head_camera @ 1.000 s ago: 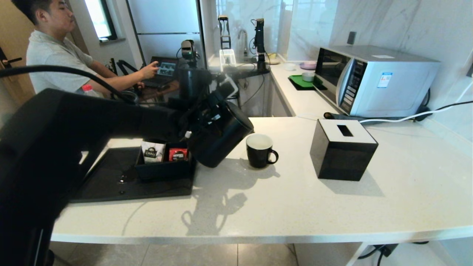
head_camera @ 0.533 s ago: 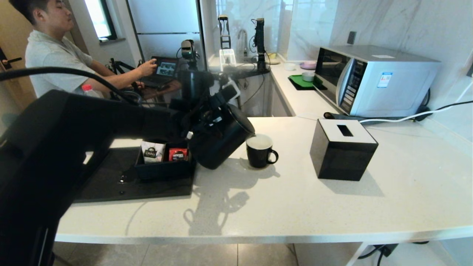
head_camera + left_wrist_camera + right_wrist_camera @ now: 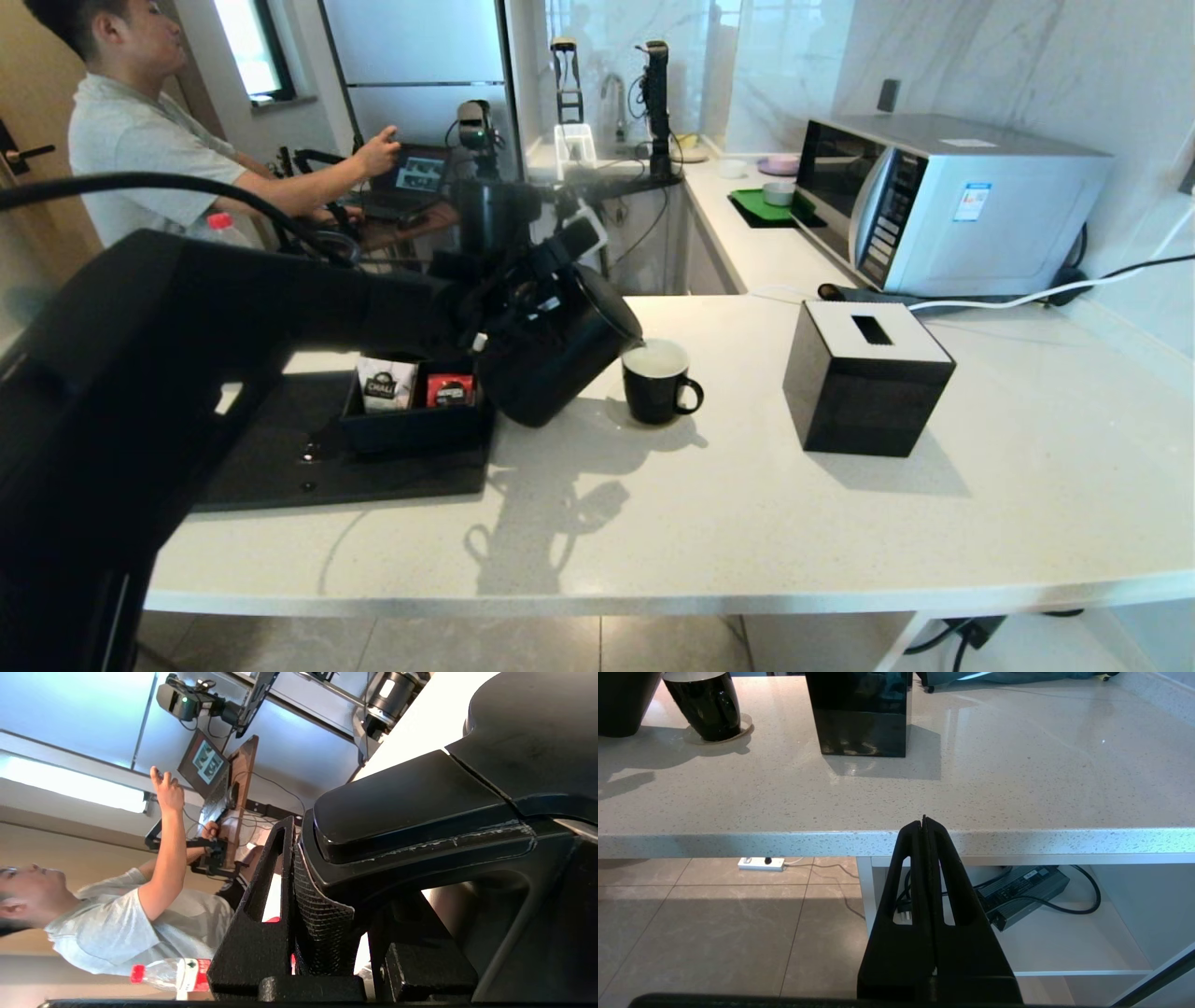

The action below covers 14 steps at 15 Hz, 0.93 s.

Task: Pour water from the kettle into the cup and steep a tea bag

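The matte black kettle (image 3: pixel 551 359) hangs tilted above the counter, its mouth at the rim of the small black mug (image 3: pixel 658 383). The mug's white inside shows a pale liquid surface. My left gripper (image 3: pixel 534 291) is shut on the kettle's loop handle (image 3: pixel 420 807). In the left wrist view the mesh-padded finger (image 3: pixel 317 924) presses against that handle. My right gripper (image 3: pixel 923 820) is shut on nothing and hangs at the counter's front edge, where the mug (image 3: pixel 707 704) and the kettle (image 3: pixel 621 704) show far off. The tea bag is in its white sachet in the black box.
A black tray (image 3: pixel 280 467) at the left carries a black box holding a white sachet (image 3: pixel 385 385) and a red sachet (image 3: pixel 449 390). A black tissue box (image 3: pixel 864 378) stands right of the mug, a microwave (image 3: pixel 943 201) behind it. A man sits at the far left.
The kettle has barely moved, its mouth still at the rim of the mug. The man's hand rose at the laptop.
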### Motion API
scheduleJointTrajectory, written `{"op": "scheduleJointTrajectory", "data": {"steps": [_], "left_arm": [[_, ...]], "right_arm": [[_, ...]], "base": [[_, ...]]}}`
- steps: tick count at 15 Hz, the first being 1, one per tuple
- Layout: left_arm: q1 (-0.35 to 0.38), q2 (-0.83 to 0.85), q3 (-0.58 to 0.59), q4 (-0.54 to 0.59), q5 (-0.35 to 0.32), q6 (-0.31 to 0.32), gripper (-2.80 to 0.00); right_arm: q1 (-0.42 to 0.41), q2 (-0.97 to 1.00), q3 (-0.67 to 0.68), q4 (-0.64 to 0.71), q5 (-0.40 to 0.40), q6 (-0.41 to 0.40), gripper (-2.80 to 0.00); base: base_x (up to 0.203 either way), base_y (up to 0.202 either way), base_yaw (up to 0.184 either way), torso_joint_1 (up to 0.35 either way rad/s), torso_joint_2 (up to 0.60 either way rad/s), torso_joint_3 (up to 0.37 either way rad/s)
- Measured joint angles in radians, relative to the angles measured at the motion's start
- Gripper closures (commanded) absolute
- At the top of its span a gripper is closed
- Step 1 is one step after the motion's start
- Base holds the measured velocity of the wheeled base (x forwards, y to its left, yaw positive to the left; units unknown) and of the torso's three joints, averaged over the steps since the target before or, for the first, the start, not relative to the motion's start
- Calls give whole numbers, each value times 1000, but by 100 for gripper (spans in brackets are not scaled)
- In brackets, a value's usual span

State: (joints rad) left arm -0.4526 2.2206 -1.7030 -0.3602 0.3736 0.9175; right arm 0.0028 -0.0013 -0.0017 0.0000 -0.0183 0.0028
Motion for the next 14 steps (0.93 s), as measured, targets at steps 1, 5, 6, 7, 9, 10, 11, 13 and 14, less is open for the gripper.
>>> {"op": "scheduleJointTrajectory", "data": {"steps": [1,5,6,7,9,10,11,13,14], "left_arm": [[0,0,-3,0,0,4,0],[0,0,-10,17,0,12,0],[0,0,-19,25,0,12,0],[0,0,-29,32,0,12,0],[0,0,-37,34,0,13,0],[0,0,-38,37,0,14,0],[0,0,-39,39,0,16,0],[-2,0,-41,35,0,30,0],[-2,0,-42,36,-1,34,0]], "right_arm": [[0,0,0,0,0,0,0],[0,0,0,0,0,0,0],[0,0,0,0,0,0,0],[0,0,0,0,0,0,0],[0,0,0,0,0,0,0],[0,0,0,0,0,0,0],[0,0,0,0,0,0,0],[0,0,0,0,0,1,0],[0,0,0,0,0,0,0]], "base": [[0,0,0,0,0,0],[0,0,0,0,0,0],[0,0,0,0,0,0],[0,0,0,0,0,0],[0,0,0,0,0,0],[0,0,0,0,0,0],[0,0,0,0,0,0],[0,0,0,0,0,0],[0,0,0,0,0,0]]}}
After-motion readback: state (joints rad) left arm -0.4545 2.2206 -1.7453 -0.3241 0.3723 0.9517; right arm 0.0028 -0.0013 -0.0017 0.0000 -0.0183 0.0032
